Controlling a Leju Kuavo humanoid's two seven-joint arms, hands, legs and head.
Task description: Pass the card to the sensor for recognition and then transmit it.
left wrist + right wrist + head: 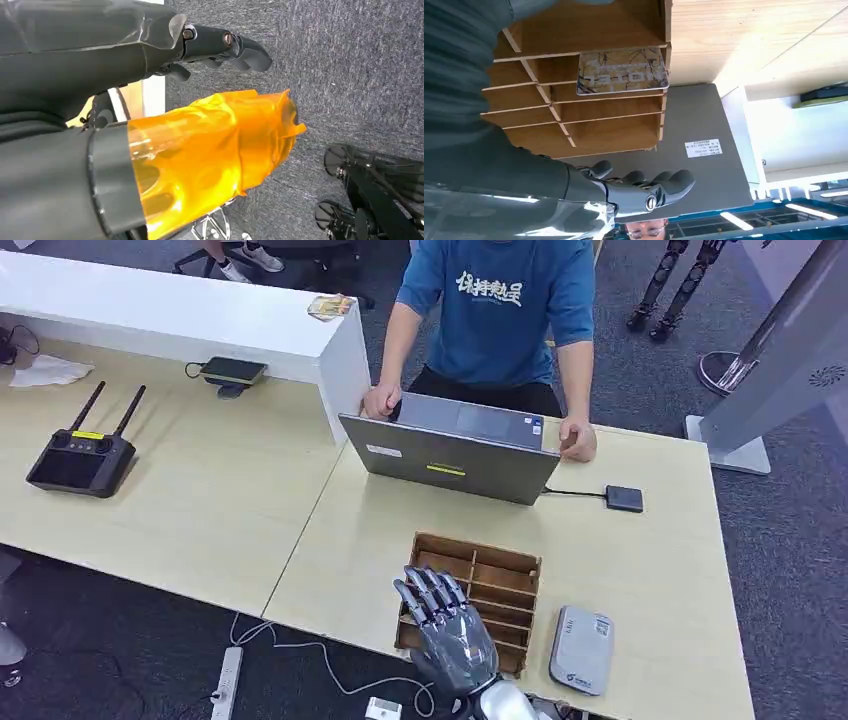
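Observation:
A wooden slotted box (495,585) sits near the table's front edge. In the right wrist view a printed card (623,72) stands in one of the slots of the box (589,117). My right hand (445,625) hovers over the box's near left part, fingers (659,187) stretched out and holding nothing. A small black square device (624,499) is cabled to the laptop (450,455). A flat grey device (582,648) lies to the right of the box. My left hand (200,150) hangs over grey carpet, its thumb wrapped in orange film, with nothing in it.
A person in a blue shirt (500,300) stands behind the laptop with both hands on its sides. A black remote with two antennas (82,455) lies at the left. A white raised counter (180,315) runs along the back left. A power strip (227,680) lies on the floor.

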